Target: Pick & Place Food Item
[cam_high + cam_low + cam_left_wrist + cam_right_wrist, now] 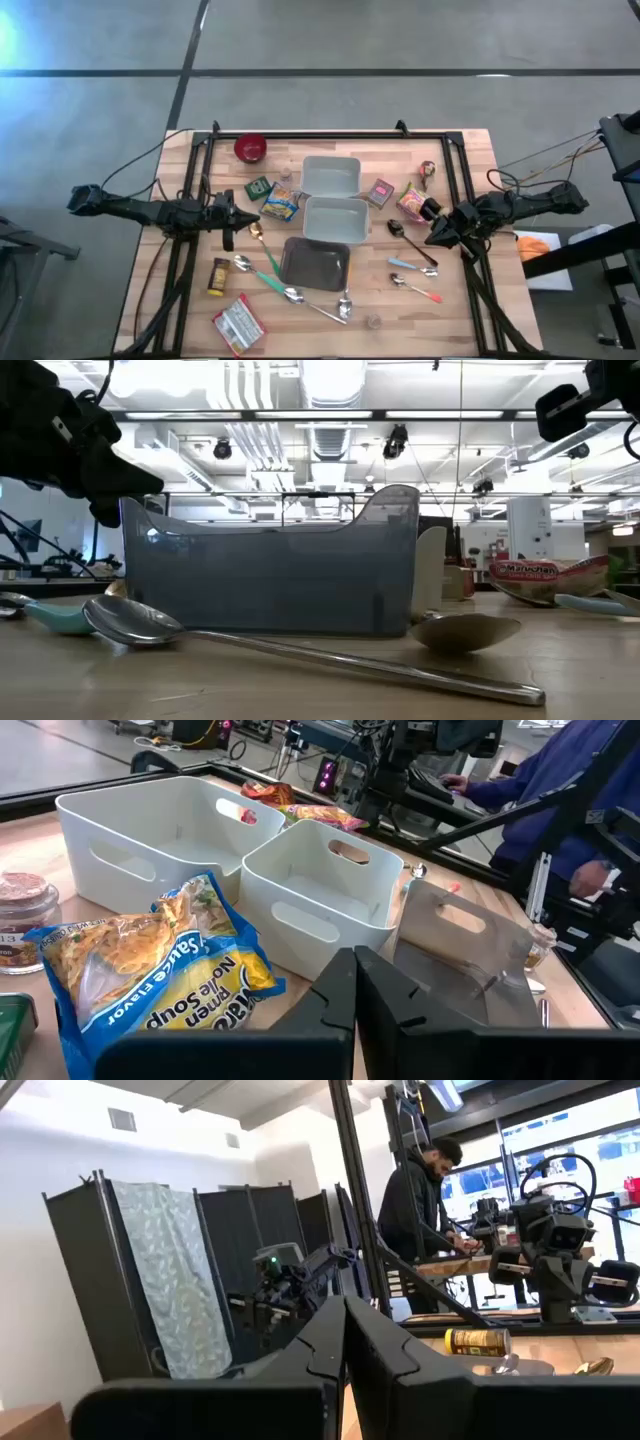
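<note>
A: Found the food item? Looks like what?

B: Noodle soup packet (150,970). Blue and yellow, crinkled, printed with a picture of noodles and yellow lettering. Lies flat on the table (460,310), just beside the nearer white bin (333,218), between that bin and the tip of the left arm (150,210).

A: Held?

B: No. Left jaws pressed fully together just short of the packet, gripping nothing. Same at the right arm (520,208), over the table's right edge: right jaws closed and empty.

A: Counts, front of the table to the back?

B: Nearest the front edge, one red-and-white packet (238,323). Then spoons (292,295): six by the high view, though hard to be sure. Two silver, one with a green handle, one with a pink tip, one with a teal handle, one black. Add a gold one farther back by the left jaws, if counted apart. One small jar (217,277) at the left.

A: Bins?

B: Three in a rough line. One grey bin (315,264) nearest, then two white, the far white bin (330,177) behind the nearer. All empty.

A: Beyond those?

B: One green tin (258,187) beside the noodle soup packet. To the right, one pink box (380,192) and one ramen packet (411,203). Farthest back, one red bowl (250,148).
</note>
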